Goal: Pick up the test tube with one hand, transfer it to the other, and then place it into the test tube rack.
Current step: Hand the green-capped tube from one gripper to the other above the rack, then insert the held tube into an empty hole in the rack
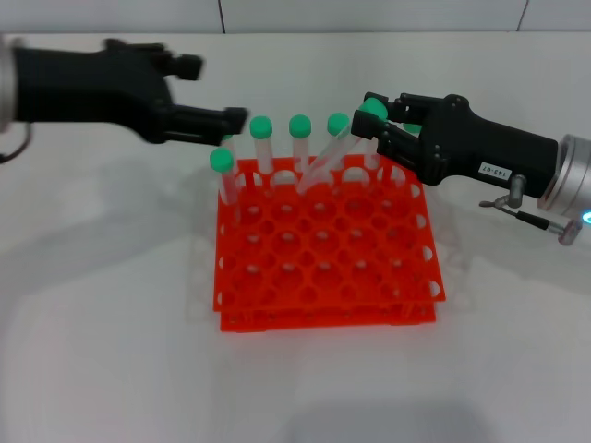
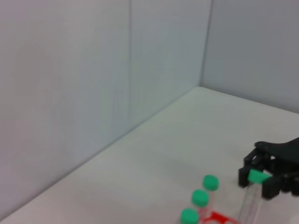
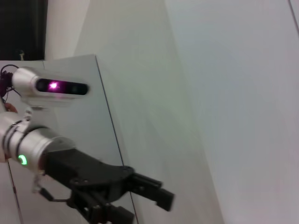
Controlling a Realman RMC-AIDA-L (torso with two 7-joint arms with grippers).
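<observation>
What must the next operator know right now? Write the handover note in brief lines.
Right tool: black, white-labelled, shut on the slim clear green-capped test tube, gripping near its cap; the tube leans, tip down over the far rows of the square orange plastic rack.
Left tool: black, unlabelled, holds nothing, fingers open, hanging above the rack's far left corner.
Other green-capped tubes stand in the rack's far rows.
Done: pickup and transfer to the right tool.
Left: steer the tip into a free hole, lower, release, withdraw.
</observation>
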